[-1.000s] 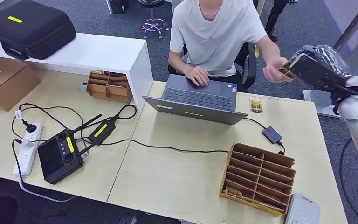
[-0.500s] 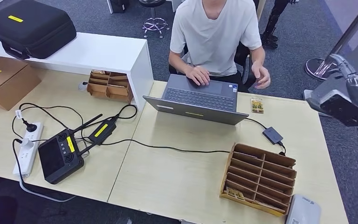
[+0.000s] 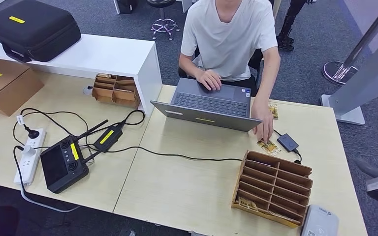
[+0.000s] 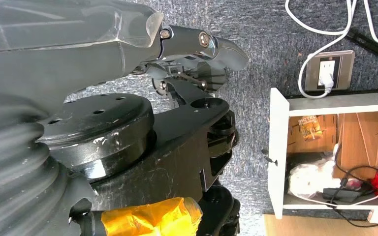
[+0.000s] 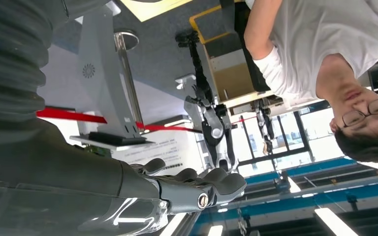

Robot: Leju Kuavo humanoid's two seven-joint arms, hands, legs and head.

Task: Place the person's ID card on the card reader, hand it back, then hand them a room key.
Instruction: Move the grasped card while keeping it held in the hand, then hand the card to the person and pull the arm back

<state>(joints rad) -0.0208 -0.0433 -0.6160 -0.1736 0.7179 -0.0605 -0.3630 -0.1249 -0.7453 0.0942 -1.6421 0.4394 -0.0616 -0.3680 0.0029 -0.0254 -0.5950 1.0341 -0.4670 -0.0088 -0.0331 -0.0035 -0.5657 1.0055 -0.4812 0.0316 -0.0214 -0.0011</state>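
A person's hand (image 3: 263, 119) presses a card (image 3: 268, 146) flat on the desk (image 3: 187, 187) while the robot's hands stay off the desk.

The card lies just beyond the far edge of the wooden slotted rack (image 3: 273, 187), beside a small black adapter (image 3: 287, 142). A second card (image 3: 273, 110) rests right of the laptop (image 3: 207, 105). The grey card reader (image 3: 320, 222) sits at the near right corner. The right hand (image 5: 187, 189) holds nothing, fingers loosely extended side by side. The left hand (image 4: 192, 54) holds nothing; its finger spread cannot be told.

Head view looks down over the desk (image 3: 187, 191) — wrist views close, turned.
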